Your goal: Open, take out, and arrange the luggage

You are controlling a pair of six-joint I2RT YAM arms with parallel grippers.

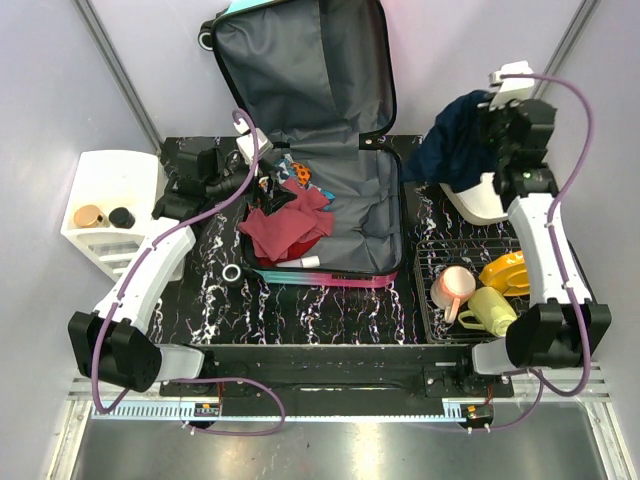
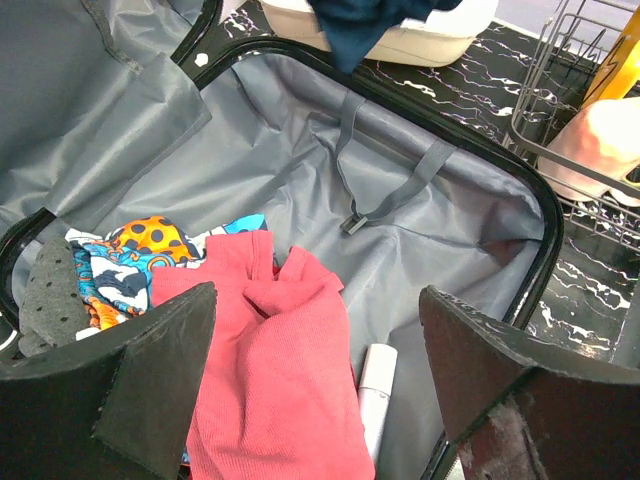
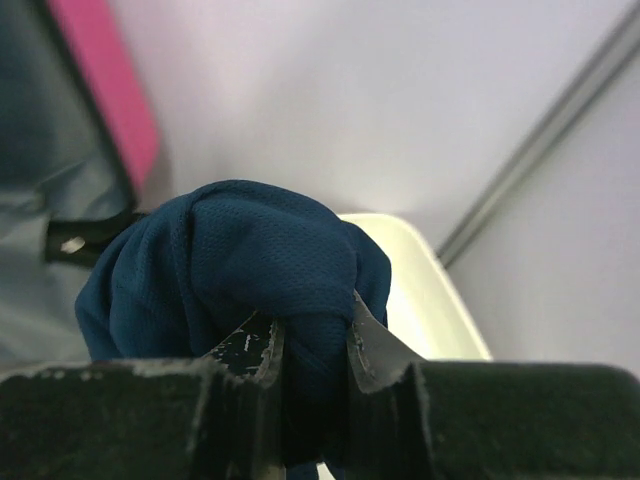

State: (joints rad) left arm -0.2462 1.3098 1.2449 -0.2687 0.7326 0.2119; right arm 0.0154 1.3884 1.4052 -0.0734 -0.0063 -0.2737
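The luggage (image 1: 375, 215) lies open at the worktop's centre, its lid propped toward 12 o'clock. The right end effector (image 3: 312, 345) pinches only a fold of the navy garment (image 3: 240, 250) above the white tub (image 1: 478, 205) at 2 o'clock, so the cloth may slip free or land across the rim. The left end effector (image 2: 315, 300), spread wide and empty over the red cloth (image 2: 270, 380), could snag the lining as well.

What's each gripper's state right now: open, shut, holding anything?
Left gripper: open, holding nothing, over the red cloth in the luggage.
Right gripper: closed on the navy garment.
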